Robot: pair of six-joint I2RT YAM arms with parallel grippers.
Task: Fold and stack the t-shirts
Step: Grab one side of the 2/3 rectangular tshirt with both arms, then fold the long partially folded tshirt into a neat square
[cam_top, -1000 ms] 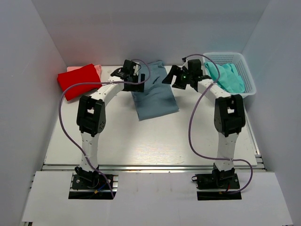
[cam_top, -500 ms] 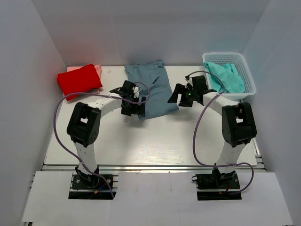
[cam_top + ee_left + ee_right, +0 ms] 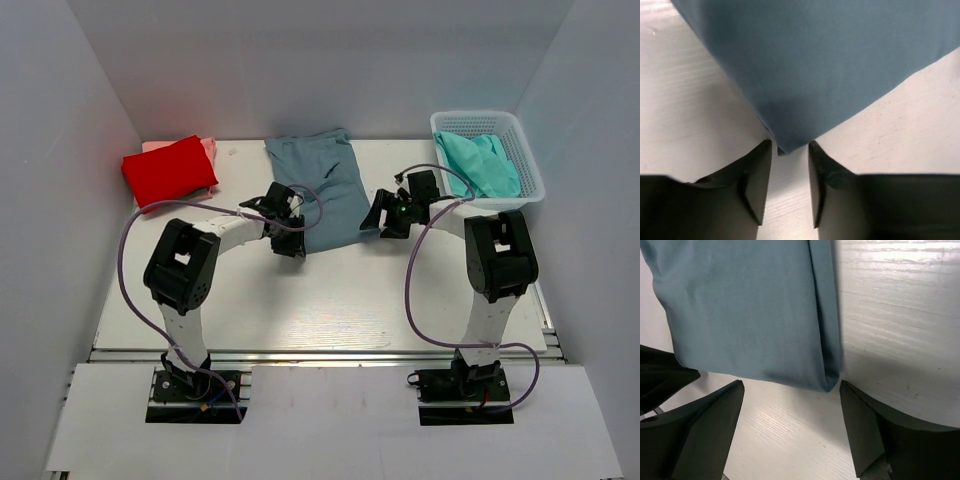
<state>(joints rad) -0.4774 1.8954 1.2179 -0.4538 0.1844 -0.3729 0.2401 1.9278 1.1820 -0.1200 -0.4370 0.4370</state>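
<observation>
A dusty blue-grey t-shirt [image 3: 335, 185] lies as a folded strip on the middle of the table, also seen in the left wrist view [image 3: 815, 65] and the right wrist view [image 3: 745, 305]. My left gripper [image 3: 295, 242] [image 3: 790, 145] is at its near left corner. The jaws are narrowed but still apart, and the cloth's tip lies just between the fingertips. My right gripper [image 3: 379, 222] [image 3: 790, 386] stands wide open at the near right corner, which lies close to its right finger [image 3: 860, 420]. Red [image 3: 170, 170] and pink [image 3: 208, 148] t-shirts lie folded at the far left. A teal t-shirt [image 3: 480, 165] fills the basket.
The white mesh basket [image 3: 500, 120] stands at the far right against the side wall. White walls close in the table on three sides. Purple cables loop from both arms over the table.
Both grippers came from the shirt's far end down to its near corners. The left jaws have narrowed around the corner tip; the right jaws stay wide.
</observation>
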